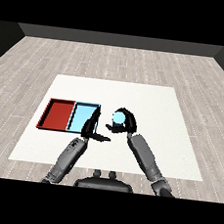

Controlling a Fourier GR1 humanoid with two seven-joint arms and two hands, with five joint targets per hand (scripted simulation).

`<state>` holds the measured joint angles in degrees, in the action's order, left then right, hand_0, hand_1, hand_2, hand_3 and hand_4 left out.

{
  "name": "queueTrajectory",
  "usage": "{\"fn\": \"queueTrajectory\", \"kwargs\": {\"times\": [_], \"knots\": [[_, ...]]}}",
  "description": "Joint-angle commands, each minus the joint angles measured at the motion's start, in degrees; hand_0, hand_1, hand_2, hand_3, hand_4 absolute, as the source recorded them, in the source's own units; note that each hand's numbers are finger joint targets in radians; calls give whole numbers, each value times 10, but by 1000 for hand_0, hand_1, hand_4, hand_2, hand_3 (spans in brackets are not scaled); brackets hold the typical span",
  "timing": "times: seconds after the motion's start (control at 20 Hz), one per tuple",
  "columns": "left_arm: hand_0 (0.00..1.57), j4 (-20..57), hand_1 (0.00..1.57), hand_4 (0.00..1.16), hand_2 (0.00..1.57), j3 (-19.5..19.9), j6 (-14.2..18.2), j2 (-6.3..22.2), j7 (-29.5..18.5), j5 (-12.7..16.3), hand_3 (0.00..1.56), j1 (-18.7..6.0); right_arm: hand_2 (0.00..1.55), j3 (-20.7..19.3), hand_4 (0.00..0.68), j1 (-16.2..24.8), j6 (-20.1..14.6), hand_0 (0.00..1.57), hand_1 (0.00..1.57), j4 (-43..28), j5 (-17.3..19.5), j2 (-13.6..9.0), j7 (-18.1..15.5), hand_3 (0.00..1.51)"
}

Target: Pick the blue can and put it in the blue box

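White table (149,101) with red tray (57,114) beside light blue tray (82,116).

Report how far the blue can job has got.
Done: the robot's right hand is curled round the small light blue can, to the right of the trays. In hand: carrying it across. Left: placing it in the light blue tray, which holds no can. The left hand is at that tray's right edge.

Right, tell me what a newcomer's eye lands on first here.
First, the round light blue can near the middle of the white table, with the black right hand curled round it. Next, the flat red tray and light blue tray side by side at the left, where the black left hand overlaps the blue tray's right edge.
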<state>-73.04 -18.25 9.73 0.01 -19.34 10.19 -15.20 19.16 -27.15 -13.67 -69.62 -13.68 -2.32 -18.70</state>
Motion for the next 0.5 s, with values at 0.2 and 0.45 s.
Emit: {"fn": "queueTrajectory", "kwargs": {"times": [0.2,0.45], "knots": [[0,93,0,0,0,-22,26,0,-11,30,0,-62,1439,-24,669,-34,17,1404,1404,0,20,23,20,1402],[0,108,0,0,0,-37,30,0,-3,50,0,-75,1446,-6,682,-53,7,1402,1402,24,4,23,1,1411]]}}
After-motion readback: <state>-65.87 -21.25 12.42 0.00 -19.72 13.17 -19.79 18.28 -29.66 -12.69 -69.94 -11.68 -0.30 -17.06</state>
